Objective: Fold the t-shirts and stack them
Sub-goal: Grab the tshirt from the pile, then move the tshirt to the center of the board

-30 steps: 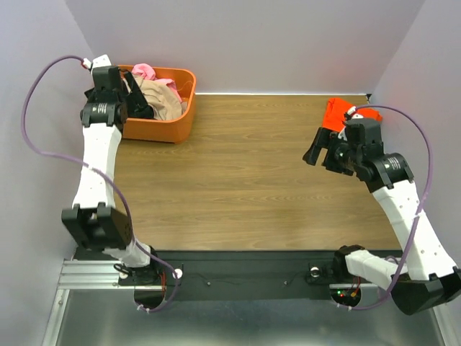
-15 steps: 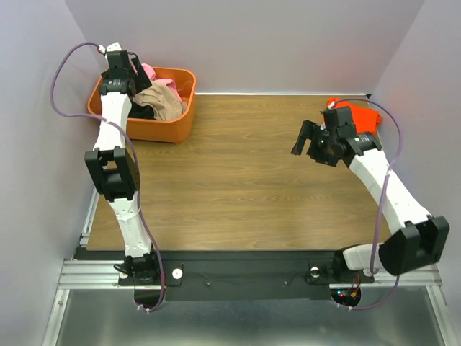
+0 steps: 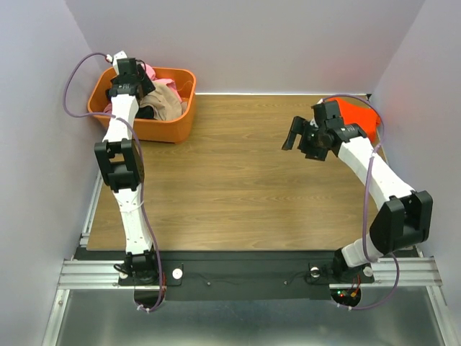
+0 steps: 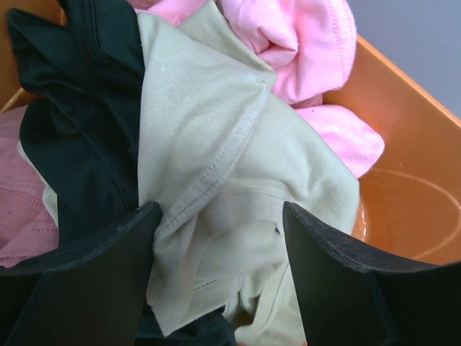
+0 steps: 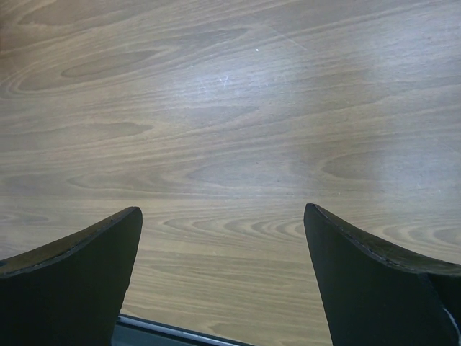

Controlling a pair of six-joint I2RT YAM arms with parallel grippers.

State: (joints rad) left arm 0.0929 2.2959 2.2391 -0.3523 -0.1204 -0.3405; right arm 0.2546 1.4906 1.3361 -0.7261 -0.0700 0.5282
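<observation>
On the left arm (image 3: 132, 215), jaws stand wide astride a tan t-shirt (image 4: 216, 137) fold in the orange basket (image 4: 407, 151); on the right arm (image 3: 362, 160), jaws gape wide over the bench (image 5: 230, 108)

Arm links (image 3: 133, 216): were white, with black joints.
Cables (image 3: 66, 97): were purple, looping.
Pincer fingers (image 4: 86, 274): were black, tapered.

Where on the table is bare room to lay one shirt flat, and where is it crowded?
Free: the bare table between the orange basket and the orange-red shirt. Crowded: the basket, heaped with a tan shirt, a pink shirt, a black shirt.
</observation>
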